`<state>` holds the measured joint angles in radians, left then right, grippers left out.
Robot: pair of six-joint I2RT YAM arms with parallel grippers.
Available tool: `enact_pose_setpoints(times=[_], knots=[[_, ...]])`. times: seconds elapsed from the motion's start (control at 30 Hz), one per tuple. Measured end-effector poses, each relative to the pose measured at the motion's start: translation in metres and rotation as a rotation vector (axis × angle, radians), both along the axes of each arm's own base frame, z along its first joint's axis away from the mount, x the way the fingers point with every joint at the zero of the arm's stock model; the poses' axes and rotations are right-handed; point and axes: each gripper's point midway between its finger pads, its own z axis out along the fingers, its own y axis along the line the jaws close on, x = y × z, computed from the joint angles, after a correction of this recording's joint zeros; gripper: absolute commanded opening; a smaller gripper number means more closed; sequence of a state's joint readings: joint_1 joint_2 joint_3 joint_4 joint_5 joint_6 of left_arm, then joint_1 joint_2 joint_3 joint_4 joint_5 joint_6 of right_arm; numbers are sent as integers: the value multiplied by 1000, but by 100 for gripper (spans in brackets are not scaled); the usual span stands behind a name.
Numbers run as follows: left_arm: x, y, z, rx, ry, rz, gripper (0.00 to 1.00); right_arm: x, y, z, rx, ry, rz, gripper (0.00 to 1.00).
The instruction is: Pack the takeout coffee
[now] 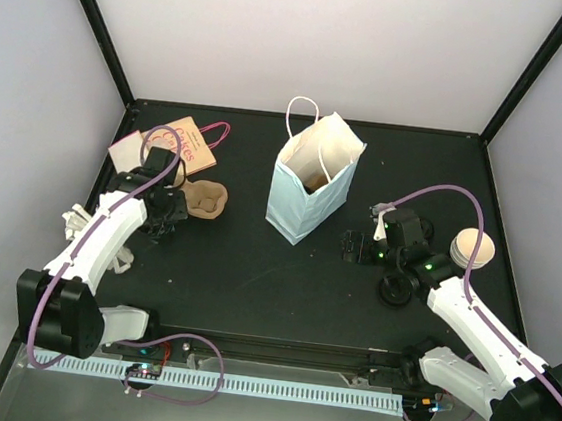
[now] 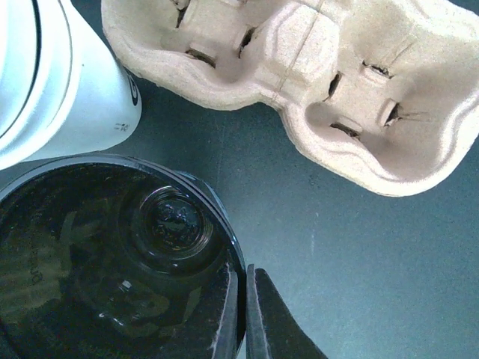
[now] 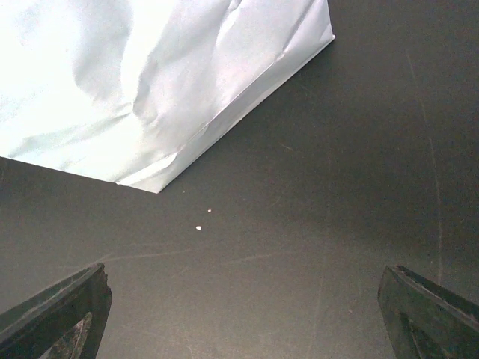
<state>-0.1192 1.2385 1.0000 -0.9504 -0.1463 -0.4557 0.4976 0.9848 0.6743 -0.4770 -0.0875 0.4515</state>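
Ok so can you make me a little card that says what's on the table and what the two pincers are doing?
bag: light blue paper bag, standing upright, top open
holder: brown cup carrier, both pockets empty
left arm: left pincer shut on the rim of the dark plastic cup
right arm: right pincer wide open, holding nothing, low over the table near the bag's bottom corner
cup: white cup beside the dark plastic cup

My black bench [image 1: 254, 278] carries a pale blue paper bag [image 1: 308, 188] upright mid-bench; left of it a pulp cup carrier [image 1: 205, 201], a dark plastic cup, a white cup [image 2: 52, 82] (and a flat pink-handled bag [image 1: 172, 147] behind).
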Motion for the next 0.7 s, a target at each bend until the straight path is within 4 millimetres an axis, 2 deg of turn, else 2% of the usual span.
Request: enact_pose_setpoints(times=[0.23,0.5,0.7], knots=[[-1,-9,-3,-33,10,-32,2,0,1,-2,-1,5,2,100],[-3,-11,-17,-33,53,-42,2,1,1,-2,-1,5,2,100],[-1,-14,-17,-43,43,-58,3,1,1,-2,-1,5,2,100]])
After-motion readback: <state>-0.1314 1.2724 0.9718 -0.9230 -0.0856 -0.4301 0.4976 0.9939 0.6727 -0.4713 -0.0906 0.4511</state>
